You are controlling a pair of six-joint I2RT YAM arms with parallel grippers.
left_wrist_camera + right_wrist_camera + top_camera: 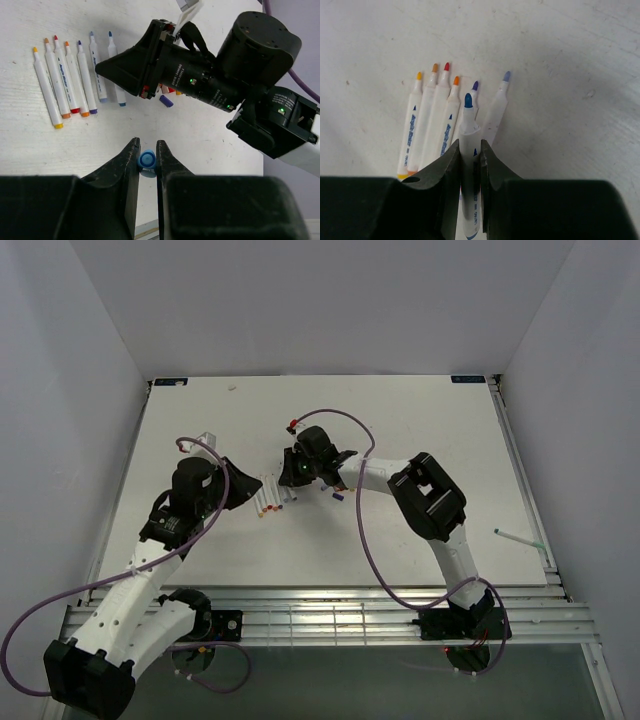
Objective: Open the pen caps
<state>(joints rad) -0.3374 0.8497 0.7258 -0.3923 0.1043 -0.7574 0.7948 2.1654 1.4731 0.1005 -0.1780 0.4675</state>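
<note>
Currently the left pincer [147, 145] is narrowed to a slim gap and grips a blue cap [147, 160] between its fingertips. The cap sits clear of the row of pens [65, 80], off past the row's coloured butt ends. It is seen end-on from the left wrist, its round end facing that camera, so its long axis runs roughly along the fingers.

The right pincer [469, 147] is clamped onto the white barrel of a blue pen [468, 120] at the row's edge, next to the lavender-tipped pen. The pen's bare blue tip points away from the wrist, parallel with the tips of the row.

The row lies flat on the desk [560, 60], barrels side by side, all uncapped. A purple cap [166, 100] lies on its side just beyond the blue pen's butt end, its long axis slanted across the row's direction. I cannot tell which way its open end faces.
</note>
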